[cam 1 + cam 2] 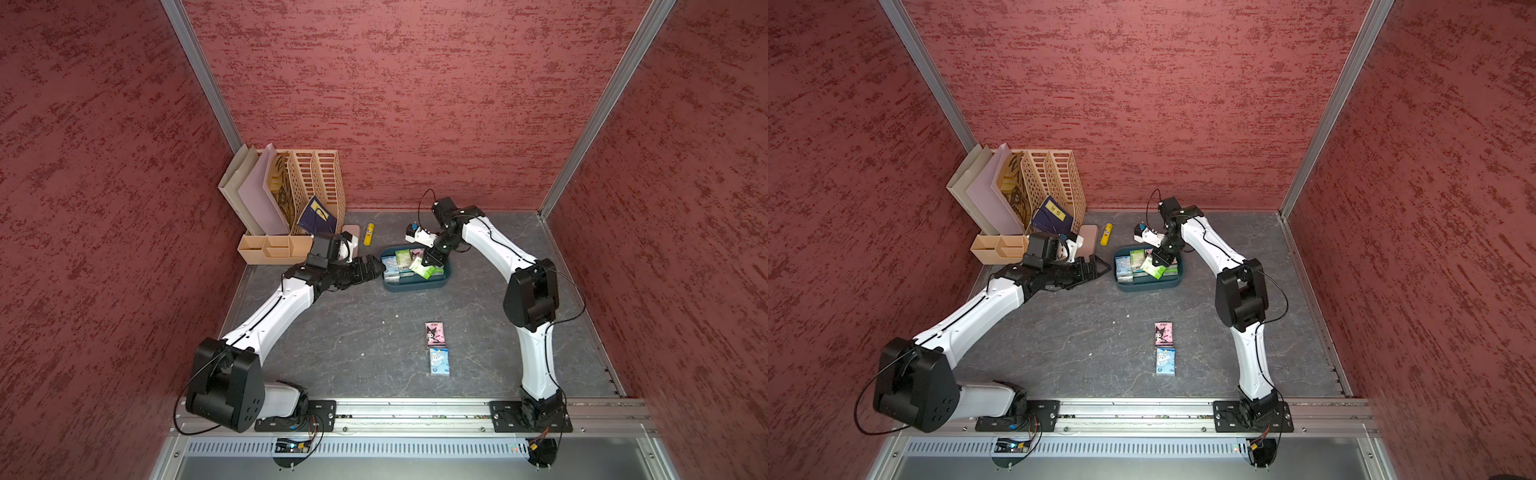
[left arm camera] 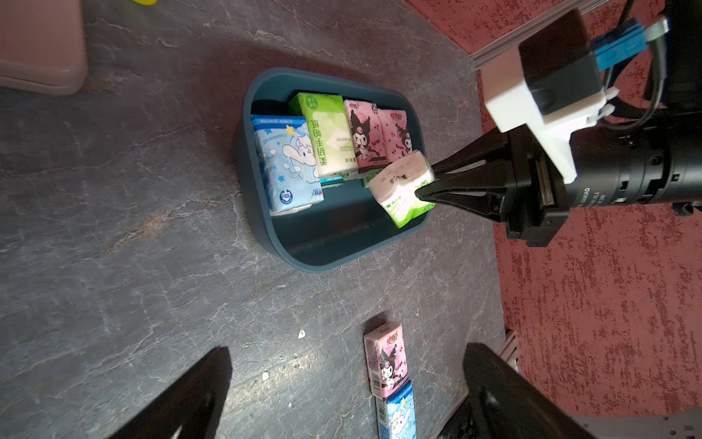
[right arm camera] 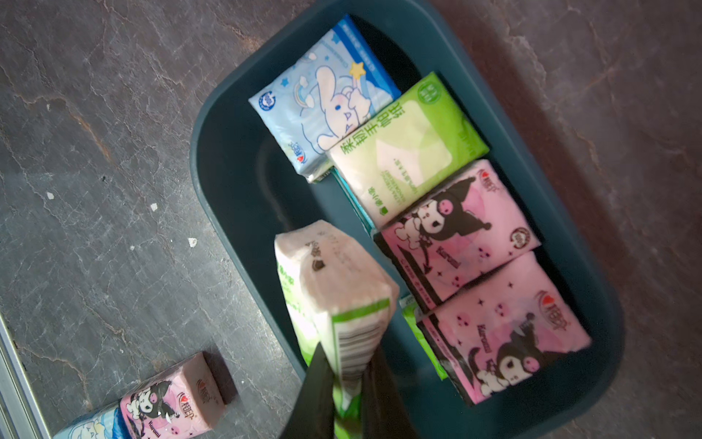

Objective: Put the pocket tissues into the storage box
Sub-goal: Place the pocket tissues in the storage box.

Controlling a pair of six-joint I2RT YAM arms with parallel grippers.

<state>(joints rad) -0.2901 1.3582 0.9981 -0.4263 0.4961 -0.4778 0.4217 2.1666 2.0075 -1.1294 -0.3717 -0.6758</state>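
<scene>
The dark teal storage box (image 1: 415, 287) (image 1: 1148, 287) sits at the table's back middle. Inside it lie a blue pack (image 2: 288, 163), a green pack (image 2: 330, 137) and two pink packs (image 3: 456, 232), with more packs underneath. My right gripper (image 3: 345, 365) (image 1: 430, 264) is shut on a light green pack (image 3: 342, 289) (image 2: 402, 194), holding it tilted over the box's right end. My left gripper (image 1: 374, 268) (image 2: 347, 347) is open and empty, just left of the box. A pink pack (image 1: 435, 334) and a blue pack (image 1: 439, 362) lie end to end on the table nearer the front.
A beige slotted organiser (image 1: 307, 187) with folders stands at the back left. A flat pink case (image 1: 351, 230) and a yellow tube (image 1: 368, 234) lie beside it, behind my left wrist. Red walls enclose three sides, and the metal rail (image 1: 415, 415) runs along the front.
</scene>
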